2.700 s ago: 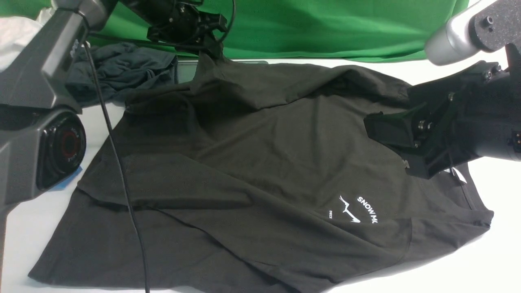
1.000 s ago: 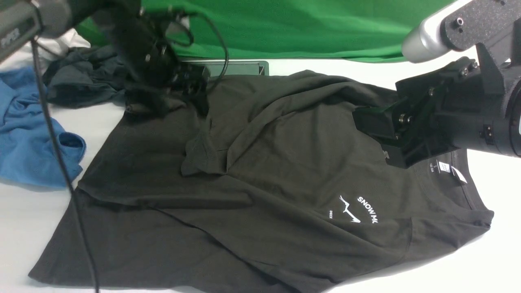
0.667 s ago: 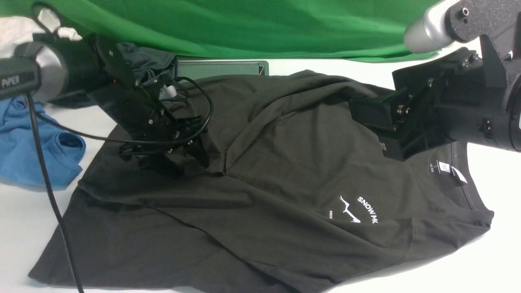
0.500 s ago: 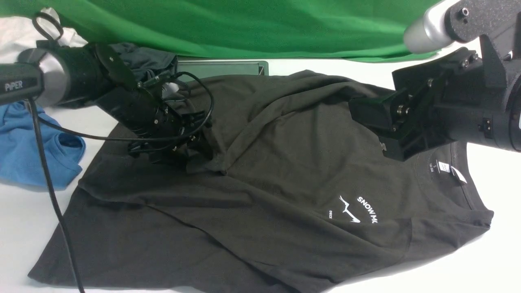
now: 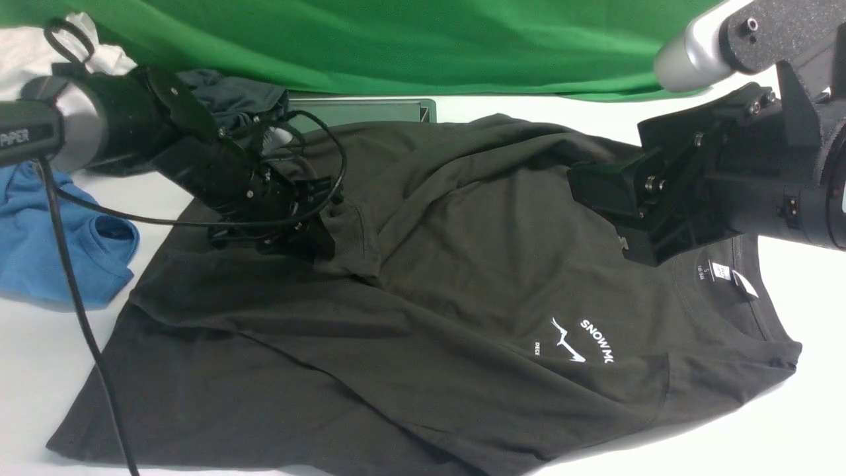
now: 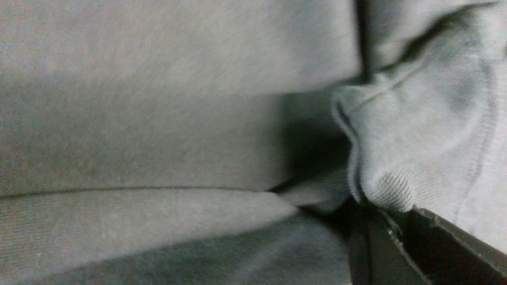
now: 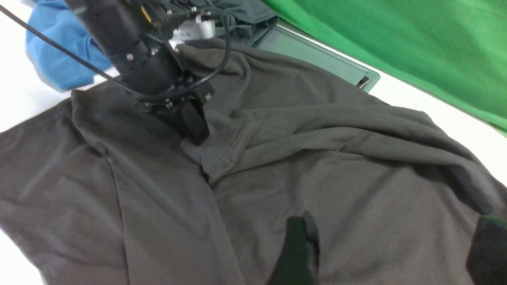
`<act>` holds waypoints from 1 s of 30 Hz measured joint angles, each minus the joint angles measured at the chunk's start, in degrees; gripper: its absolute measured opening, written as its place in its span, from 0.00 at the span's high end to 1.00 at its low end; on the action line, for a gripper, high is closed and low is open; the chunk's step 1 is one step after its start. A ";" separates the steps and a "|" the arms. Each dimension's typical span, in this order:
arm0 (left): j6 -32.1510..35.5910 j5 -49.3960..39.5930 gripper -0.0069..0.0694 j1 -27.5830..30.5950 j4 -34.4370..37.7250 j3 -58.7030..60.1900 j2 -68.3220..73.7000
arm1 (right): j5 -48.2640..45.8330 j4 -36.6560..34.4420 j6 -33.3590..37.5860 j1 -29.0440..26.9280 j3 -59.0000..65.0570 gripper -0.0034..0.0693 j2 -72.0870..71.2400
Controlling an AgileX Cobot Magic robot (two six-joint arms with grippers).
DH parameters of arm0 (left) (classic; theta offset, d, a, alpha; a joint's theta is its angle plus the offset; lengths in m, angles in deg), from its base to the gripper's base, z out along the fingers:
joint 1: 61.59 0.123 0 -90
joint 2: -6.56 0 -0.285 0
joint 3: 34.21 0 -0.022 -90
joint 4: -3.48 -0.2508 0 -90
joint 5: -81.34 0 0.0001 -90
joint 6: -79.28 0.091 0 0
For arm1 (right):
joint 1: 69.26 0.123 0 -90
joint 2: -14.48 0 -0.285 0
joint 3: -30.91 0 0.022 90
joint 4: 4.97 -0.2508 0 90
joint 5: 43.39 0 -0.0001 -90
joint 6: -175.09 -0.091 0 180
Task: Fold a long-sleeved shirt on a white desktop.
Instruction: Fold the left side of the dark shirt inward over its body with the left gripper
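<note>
Clamping shirt cuff (image 5: 351,243) — left jaws

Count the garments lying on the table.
3: black shirt spread centrally, blue shirt at left, grey-teal garment at back left; white cloth far left may be another.

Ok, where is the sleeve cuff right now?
Front view: the sleeve cuff lies on the left half of the long-sleeved shirt, atop its body, right at the tips of the left gripper, far left of the chest print.
</note>
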 joint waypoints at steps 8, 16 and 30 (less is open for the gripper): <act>3.08 -0.18 0.85 0.11 0.00 0.00 -0.44 | 0.00 0.00 0.00 0.00 0.00 0.19 0.00; 4.40 -1.24 0.85 4.39 -0.17 0.13 -2.76 | 0.00 0.00 0.00 0.00 0.00 0.19 0.00; 4.70 -5.25 0.85 10.56 -3.36 4.70 -6.27 | -0.02 0.00 0.74 0.00 0.00 0.19 0.00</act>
